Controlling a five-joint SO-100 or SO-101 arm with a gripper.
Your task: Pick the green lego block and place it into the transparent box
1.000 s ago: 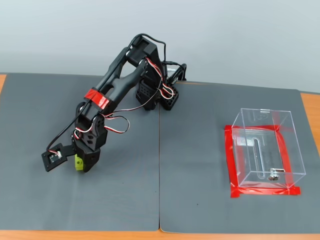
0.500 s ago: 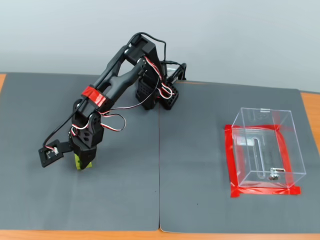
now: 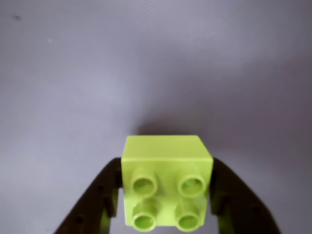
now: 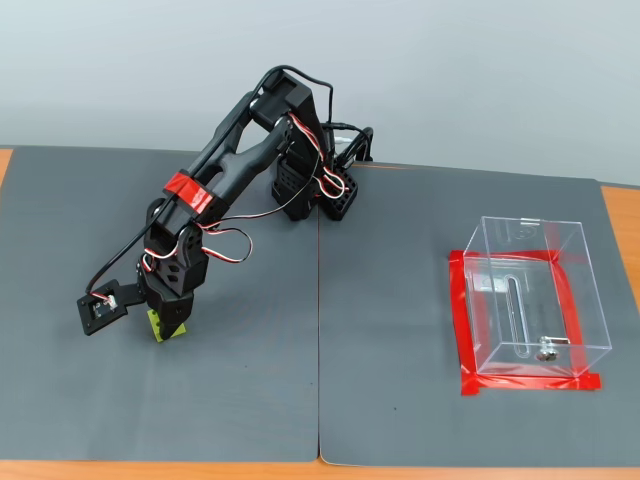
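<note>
The gripper (image 4: 166, 328) closed on the green lego block (image 4: 160, 326), its fingers flanking it.

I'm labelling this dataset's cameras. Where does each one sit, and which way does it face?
Wrist view: rides on the gripper, looking down at the grey mat; both black fingers flank the green lego block.
Fixed view: stands in front of the table, raised, looking down and across; shows the whole arm and the transparent box at right.
Shared: the block, the gripper and the mat.
</note>
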